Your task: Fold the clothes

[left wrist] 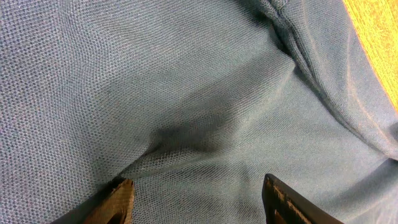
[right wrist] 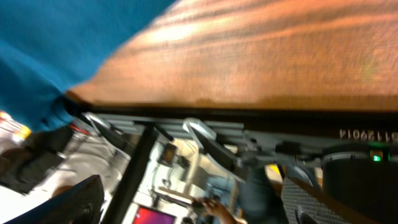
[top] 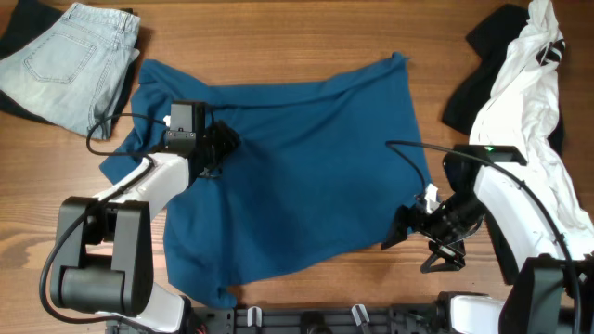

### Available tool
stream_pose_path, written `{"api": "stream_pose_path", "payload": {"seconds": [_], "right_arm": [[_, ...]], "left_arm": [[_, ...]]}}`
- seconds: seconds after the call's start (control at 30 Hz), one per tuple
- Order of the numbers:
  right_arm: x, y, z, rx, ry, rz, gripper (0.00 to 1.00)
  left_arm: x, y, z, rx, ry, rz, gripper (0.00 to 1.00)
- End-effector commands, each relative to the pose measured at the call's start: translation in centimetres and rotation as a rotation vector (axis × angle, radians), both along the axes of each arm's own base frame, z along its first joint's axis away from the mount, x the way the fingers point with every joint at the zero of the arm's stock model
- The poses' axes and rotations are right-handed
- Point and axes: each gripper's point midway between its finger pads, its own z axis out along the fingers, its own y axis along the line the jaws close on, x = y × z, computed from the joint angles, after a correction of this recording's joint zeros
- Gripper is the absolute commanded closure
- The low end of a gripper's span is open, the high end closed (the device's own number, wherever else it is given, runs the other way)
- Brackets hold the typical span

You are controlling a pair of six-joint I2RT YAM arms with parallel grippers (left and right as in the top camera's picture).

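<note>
Hanging over bare wood at the near right, the right gripper (top: 419, 249) has its two fingers spread wide with nothing between them, just beside the near right corner of the shirt (top: 306, 176). Its wrist camera, which is blurred, shows both dark fingers (right wrist: 329, 202) at the bottom of the frame. Beyond them are the table (right wrist: 261, 56) edge and a patch of teal cloth (right wrist: 50, 50) at the upper left.

Spread out across the middle of the table (top: 278, 37) is the large deep teal-blue shirt, wrinkled, its near hem close to the near edge. Long creases run across it from left to right.

Further in, on the left part of the shirt, the left gripper (top: 221, 147) is down on the fabric. Its wrist camera shows the fingertips (left wrist: 121, 199) apart, with knit cloth (left wrist: 186, 93) filling the frame between and beyond them. A shallow, shadowed crease runs toward the left tip. The jaws are not pinched on the cloth. A strip of wood (left wrist: 379, 37) shows at the upper right of that view.

At the far left lie folded pale-blue jeans (top: 70, 60), just beside the shirt's far left corner. At the far right a white garment (top: 524, 102) lies bunched over black cloth (top: 473, 93), apart from the shirt.
</note>
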Motion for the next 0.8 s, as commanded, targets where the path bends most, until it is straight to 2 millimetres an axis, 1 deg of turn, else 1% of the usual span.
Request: {"api": "stream_pose_path", "payload": {"seconds": [0.0,0.03,0.1,0.2,0.27,0.33,0.37,0.4,0.47,0.5,0.6,0.63,0.67,0.7,0.77], "right_arm": [[2.6,-0.8,-0.9,0.014,-0.09,-0.097,0.2],[3.3,-1.1,-1.1,0.003,-0.101,-0.14,0.2],[5.1,-1.6,-1.5,-0.001,-0.149,-0.227,0.14],[7.9,-2.4,-2.0,-0.019,-0.21,-0.348,0.0],[9.5,-3.0,-2.3,-0.036,-0.255,-0.407,0.0],[10.6,-3.5,-2.4,-0.045,-0.293,-0.432,0.01],[10.8,-3.7,-2.5,-0.052,-0.303,-0.434,0.05],[10.7,-4.0,-2.7,-0.075,-0.293,-0.445,0.07],[10.2,-4.6,-3.1,-0.126,-0.274,-0.438,0.07],[9.4,-5.0,-3.3,-0.163,-0.236,-0.442,0.07],[6.4,-5.5,-3.4,-0.239,-0.112,-0.425,0.12],[5.5,-5.4,-3.2,-0.248,-0.069,-0.427,0.13],[5.0,-5.3,-3.0,-0.249,-0.042,-0.428,0.12],[4.6,-5.2,-2.9,-0.249,-0.022,-0.428,0.09],[4.5,-5.1,-2.8,-0.248,-0.014,-0.435,0.03]], "left_arm": [[-1.0,0.4,-1.7,0.011,0.047,-0.009,0.35],[-1.0,0.4,-1.7,0.011,0.048,-0.009,0.35],[-1.0,0.4,-1.7,0.011,0.048,-0.009,0.35],[-1.1,0.4,-1.7,0.008,0.048,-0.011,0.35],[-1.1,0.3,-1.7,0.003,0.049,-0.014,0.35],[-1.1,0.2,-1.7,0.001,0.049,-0.015,0.36],[-1.1,0.2,-1.6,0.002,0.049,-0.015,0.36],[-1.1,0.2,-1.6,0.001,0.048,-0.015,0.36],[-1.0,0.2,-1.6,0.001,0.044,-0.015,0.36],[-0.9,0.2,-1.6,0.001,0.041,-0.015,0.37],[-0.9,0.2,-1.5,0.001,0.038,-0.015,0.37],[-0.8,0.2,-1.5,0.001,0.037,-0.015,0.38],[-0.8,0.2,-1.5,0.0,0.034,-0.015,0.38],[-0.7,0.2,-1.5,0.0,0.033,-0.015,0.37],[-0.7,0.2,-1.4,0.0,0.031,-0.015,0.38]]}}
